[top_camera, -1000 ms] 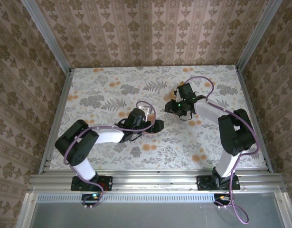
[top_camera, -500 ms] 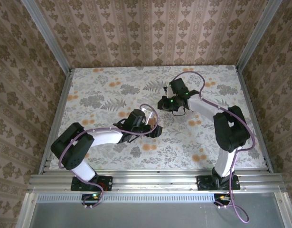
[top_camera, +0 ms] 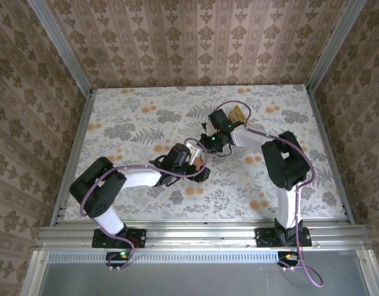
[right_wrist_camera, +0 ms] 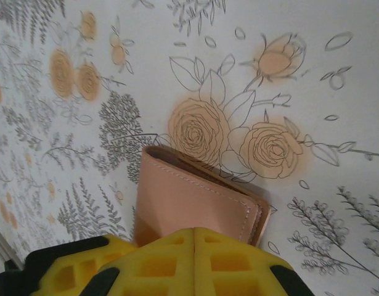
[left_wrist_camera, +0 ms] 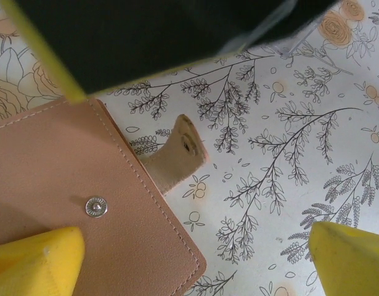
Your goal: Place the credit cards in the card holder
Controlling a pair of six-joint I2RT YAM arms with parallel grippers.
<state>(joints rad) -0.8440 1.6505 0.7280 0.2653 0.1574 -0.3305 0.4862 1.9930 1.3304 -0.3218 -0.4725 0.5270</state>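
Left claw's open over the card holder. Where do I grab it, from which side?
Probably the snap strap: it sticks out past the stitched edge of the card holder and its tip curls up, while the body lies flat. Bring the left claw in from the strap's side.

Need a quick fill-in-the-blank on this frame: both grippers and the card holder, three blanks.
1. The left gripper is ____ above the card holder.
2. The right gripper is ____, with the card holder just ahead of it.
3. The card holder's strap is ____ (fastened/unfastened), lying clear of the metal snap.

Missing words: open; shut; unfastened
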